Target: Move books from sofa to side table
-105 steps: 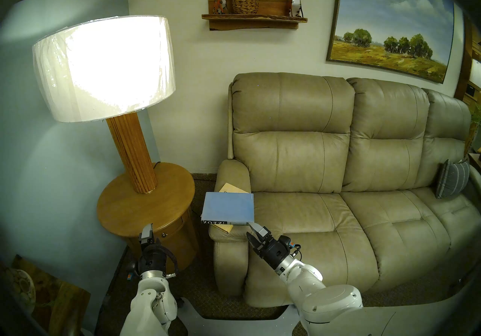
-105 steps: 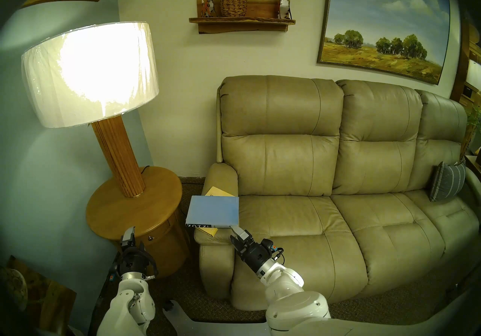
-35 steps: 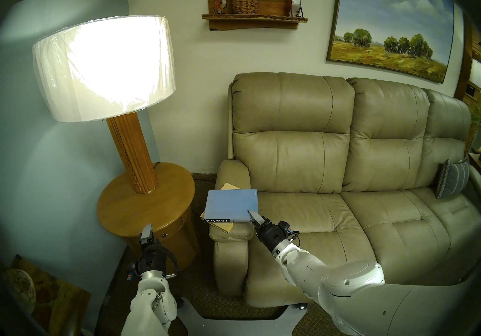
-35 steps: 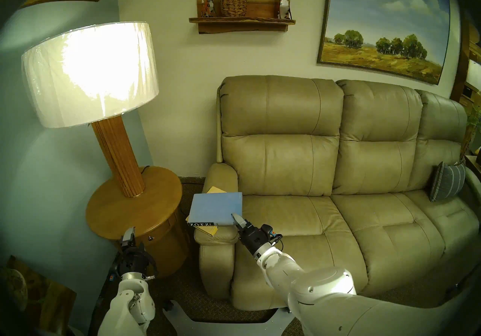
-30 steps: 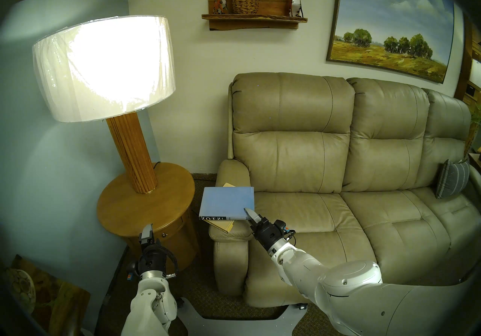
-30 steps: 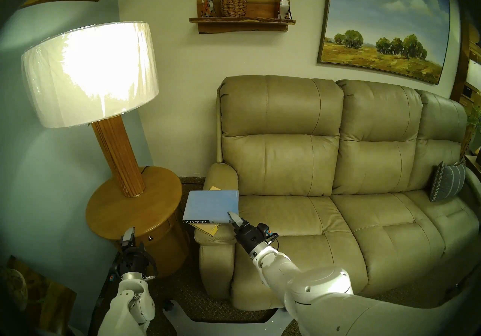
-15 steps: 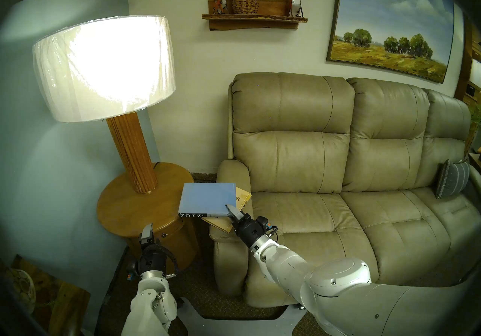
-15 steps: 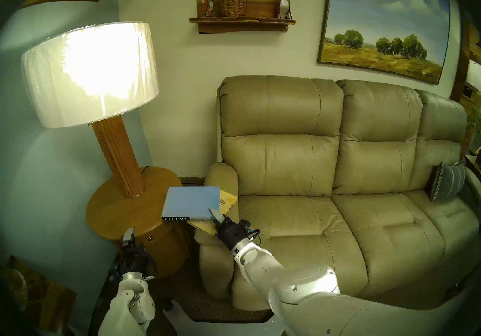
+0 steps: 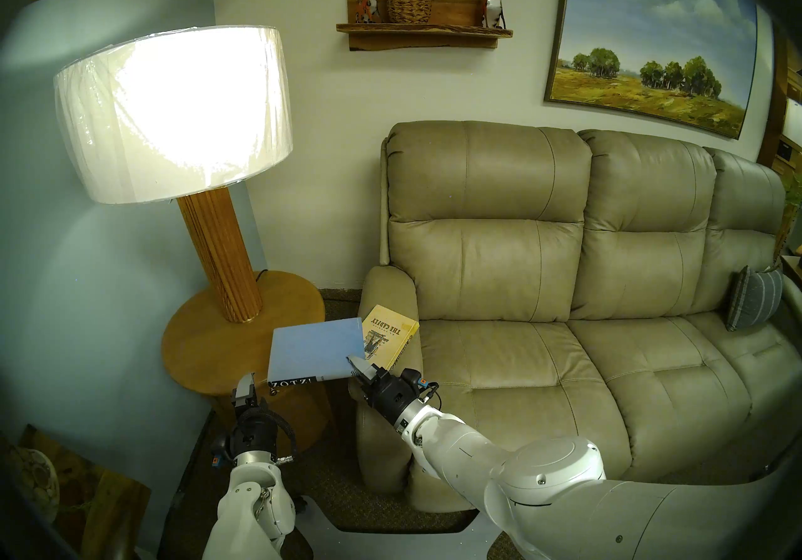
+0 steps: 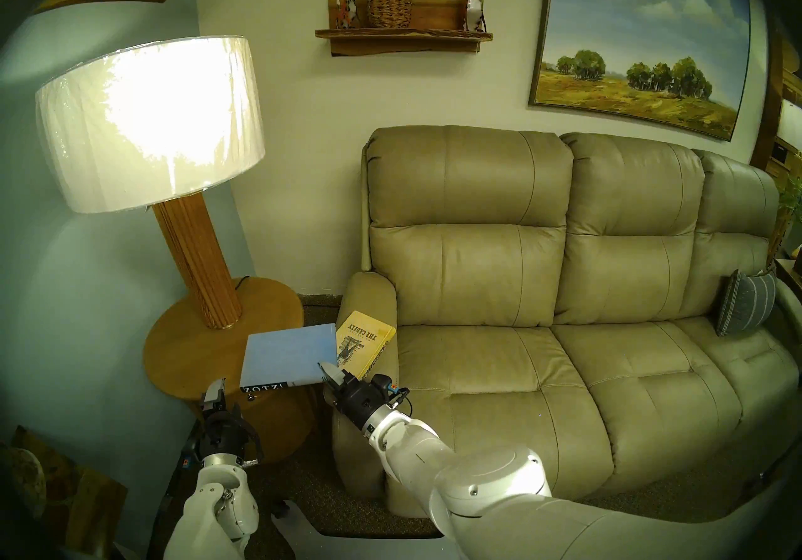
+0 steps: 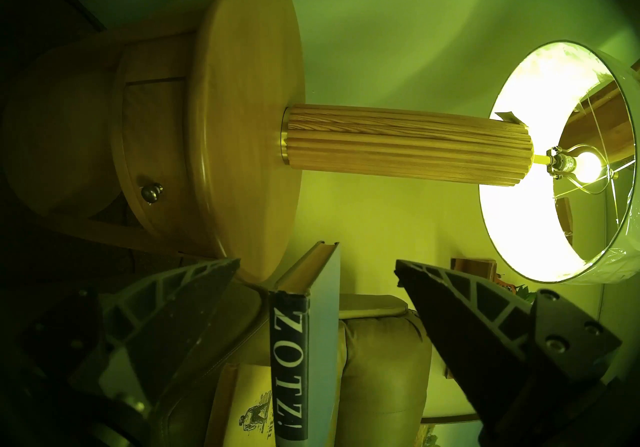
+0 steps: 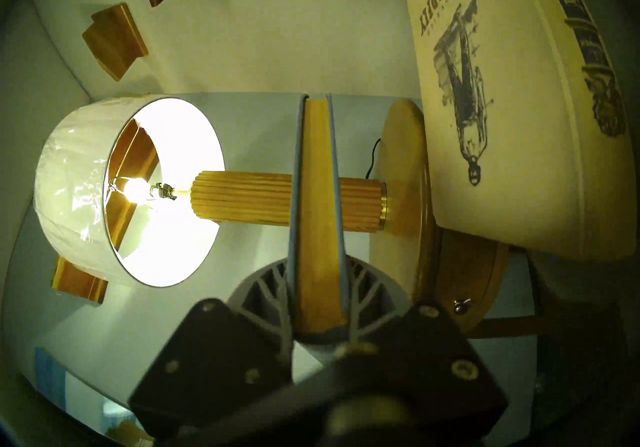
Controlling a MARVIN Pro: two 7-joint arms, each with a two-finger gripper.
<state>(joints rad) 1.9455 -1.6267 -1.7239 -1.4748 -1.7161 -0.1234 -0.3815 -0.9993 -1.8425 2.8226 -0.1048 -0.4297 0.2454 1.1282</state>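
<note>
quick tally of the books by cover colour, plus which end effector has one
Light-blue hardcover book with black "ZOTZ!" spine: 1, held in the shut right end effector over the round honey-coloured wooden side table.
Yellow hardcover book titled "THE GADFLY": 1, lying on the arm of the tan leather sofa.
Total: 2 books. The left end effector is open and holds none.

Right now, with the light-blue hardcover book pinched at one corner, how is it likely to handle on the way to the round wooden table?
The light-blue hardcover book probably stays stiff: it juts out flat from the right gripper. The corner grip may let it sag or twist. The covers look smooth, so slipping seems possible.
</note>
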